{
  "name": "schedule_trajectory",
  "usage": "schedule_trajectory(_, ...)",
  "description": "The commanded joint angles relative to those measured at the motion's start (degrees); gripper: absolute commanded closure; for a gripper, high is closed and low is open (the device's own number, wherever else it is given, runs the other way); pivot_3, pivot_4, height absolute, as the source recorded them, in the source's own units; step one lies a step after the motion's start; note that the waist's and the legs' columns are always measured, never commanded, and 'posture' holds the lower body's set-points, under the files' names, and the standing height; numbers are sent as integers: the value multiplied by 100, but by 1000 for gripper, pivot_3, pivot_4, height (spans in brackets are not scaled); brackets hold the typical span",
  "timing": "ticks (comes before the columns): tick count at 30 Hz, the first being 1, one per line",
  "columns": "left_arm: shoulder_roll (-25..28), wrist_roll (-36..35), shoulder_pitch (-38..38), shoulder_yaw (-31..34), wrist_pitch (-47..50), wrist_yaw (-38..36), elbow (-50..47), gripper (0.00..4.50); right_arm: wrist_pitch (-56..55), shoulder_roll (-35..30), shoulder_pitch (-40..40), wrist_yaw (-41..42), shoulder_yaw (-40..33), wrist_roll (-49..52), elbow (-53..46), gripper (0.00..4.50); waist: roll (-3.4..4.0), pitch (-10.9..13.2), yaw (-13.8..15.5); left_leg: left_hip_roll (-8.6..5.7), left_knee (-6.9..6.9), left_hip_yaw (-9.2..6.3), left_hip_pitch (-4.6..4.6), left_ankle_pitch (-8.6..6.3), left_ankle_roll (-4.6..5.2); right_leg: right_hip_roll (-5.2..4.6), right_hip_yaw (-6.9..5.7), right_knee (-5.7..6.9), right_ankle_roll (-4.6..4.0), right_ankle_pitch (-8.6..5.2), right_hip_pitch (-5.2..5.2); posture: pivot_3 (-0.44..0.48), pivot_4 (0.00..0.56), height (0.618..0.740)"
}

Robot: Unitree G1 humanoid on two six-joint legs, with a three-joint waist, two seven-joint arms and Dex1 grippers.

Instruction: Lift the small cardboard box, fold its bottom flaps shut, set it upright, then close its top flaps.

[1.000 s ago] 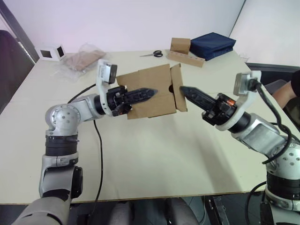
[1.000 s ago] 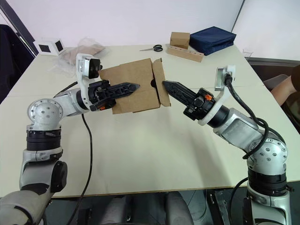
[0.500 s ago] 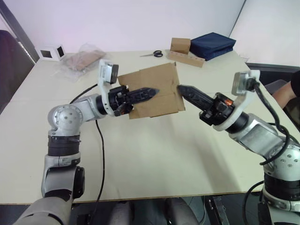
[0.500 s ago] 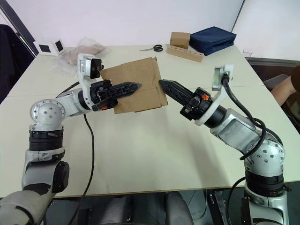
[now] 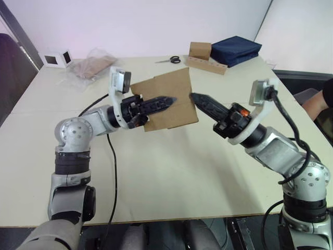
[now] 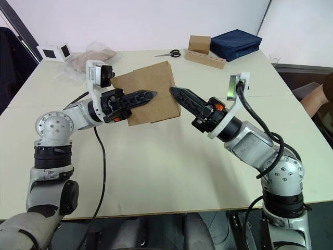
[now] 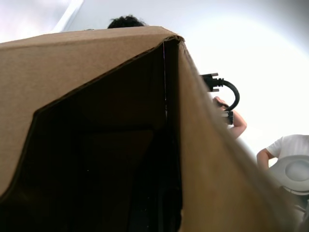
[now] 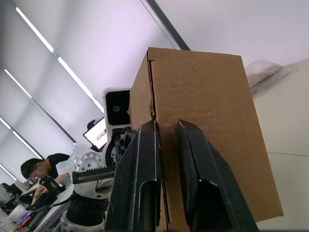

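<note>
Your left hand is clamped on the small cardboard box, holding it above the worktop just above the middle of the head view. Your right hand, fingers nearly together with a narrow gap, presses its tips against the bottom flaps, folded flat at the box's right end.

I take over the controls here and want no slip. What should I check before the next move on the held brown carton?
1. Small plain brown cardboard box lifted off the table: ok.
2. Left gripper gripping a box wall: ok.
3. Right gripper fingertips against the box's end: ok.
4. End flap folded flat: ok.
5. Flaps at the other end shut: not ok, open in the left wrist view.
6. Bare table below for setting down: ok.
</note>
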Motion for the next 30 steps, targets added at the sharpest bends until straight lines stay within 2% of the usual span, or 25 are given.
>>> schedule_trajectory(1, -91, -78, -36, -110, -51, -46, -182, 4500, 79, 21, -155, 126, 256, -44, -443, 3930, 0, 0, -1, 0, 0, 0, 0, 0, 0, 0, 0, 0, 0, 0, 0, 0, 150, 740)
schedule_trajectory(6, -79, -13, -57, -165, -99, -107, -139, 4500, 228, -224, -174, 411, 284, -191, -491, 3930, 0, 0, 0, 0, 0, 0, 0, 0, 0, 0, 0, 0, 0, 0, 0, 0, 150, 740)
schedule_trajectory(14, 39, -4, -92, -124, -71, -176, -123, 4500, 232, -561, -129, 760, -70, -178, -219, 3930, 0, 0, -1, 0, 0, 0, 0, 0, 0, 0, 0, -1, 0, 0, 0, 0, 150, 740)
schedule_trajectory(23, 127, -27, -98, -66, -62, -187, -122, 4500, 121, -530, -32, 760, -576, 242, 120, 3930, 0, 0, 1, 0, 0, 0, 0, 0, 0, 0, 0, -1, 0, 0, 0, 0, 150, 740)
schedule_trajectory(30, 109, -77, -103, -4, -69, -114, -124, 4500, 85, -453, 148, 670, -647, 236, 250, 3930, 0, 0, 0, 0, 0, 0, 0, 0, 0, 0, 0, -1, 0, 0, 0, 0, 150, 740)
